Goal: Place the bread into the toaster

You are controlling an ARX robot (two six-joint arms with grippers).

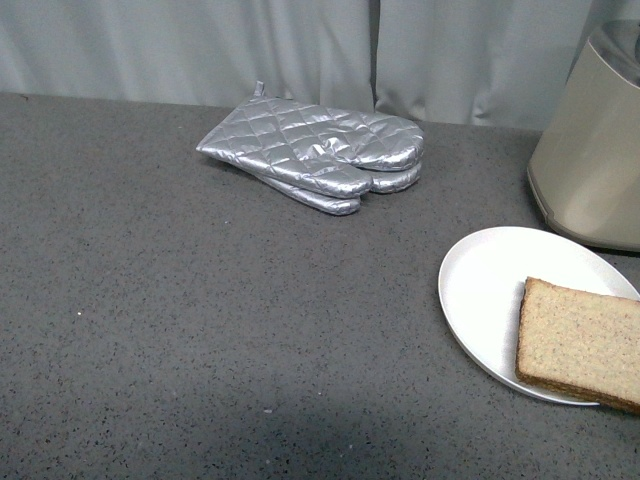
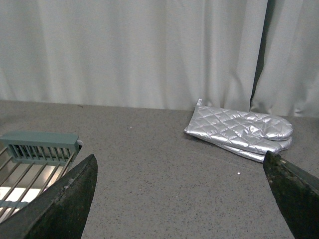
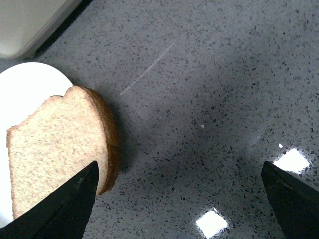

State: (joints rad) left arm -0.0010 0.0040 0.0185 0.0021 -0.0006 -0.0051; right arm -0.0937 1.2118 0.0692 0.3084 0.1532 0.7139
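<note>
The bread (image 1: 580, 343), a light-brown slice with a darker crust, lies on a round white plate (image 1: 490, 285) at the front right of the counter. The beige toaster (image 1: 590, 150) stands behind the plate at the right edge. Neither arm shows in the front view. In the right wrist view my right gripper (image 3: 182, 199) is open and empty above the counter, with the bread (image 3: 60, 144) beside one fingertip (image 3: 65, 209), overhanging the plate (image 3: 25, 89); the toaster's corner (image 3: 30, 22) shows beyond. My left gripper (image 2: 184, 199) is open and empty over bare counter.
Two quilted silver oven mitts (image 1: 320, 150) lie stacked at the back middle of the grey speckled counter; they also show in the left wrist view (image 2: 241, 132). A grey-green wire rack (image 2: 35, 159) sits by the left gripper. Pale curtains hang behind the counter.
</note>
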